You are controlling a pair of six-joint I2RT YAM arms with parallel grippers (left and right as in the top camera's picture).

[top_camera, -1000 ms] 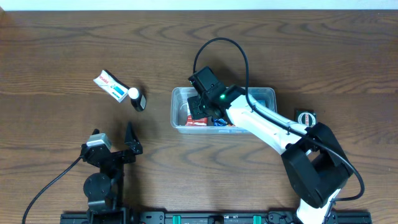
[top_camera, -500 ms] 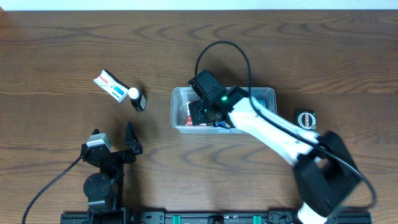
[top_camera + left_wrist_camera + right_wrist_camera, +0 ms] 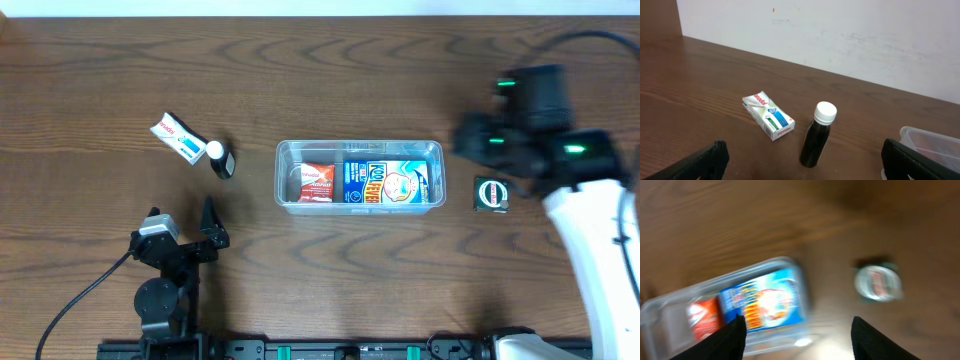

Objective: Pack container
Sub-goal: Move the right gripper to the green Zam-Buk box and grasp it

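The clear container sits mid-table and holds a red packet and a blue-and-white flat box. My right gripper is open and empty, above the table just right of the container. Its blurred wrist view shows the container, the blue box, the red packet and my open fingers. My left gripper is open and empty at the front left. Its wrist view shows the open fingers and the container's corner.
A small square dark green box lies right of the container, also in the right wrist view. A small white box and a dark white-capped bottle lie at the left, both in the left wrist view: box, bottle.
My right arm has pulled out of the container and swung far to the right. The blue-and-white box and red packet now lie uncovered inside. The left arm has not moved.
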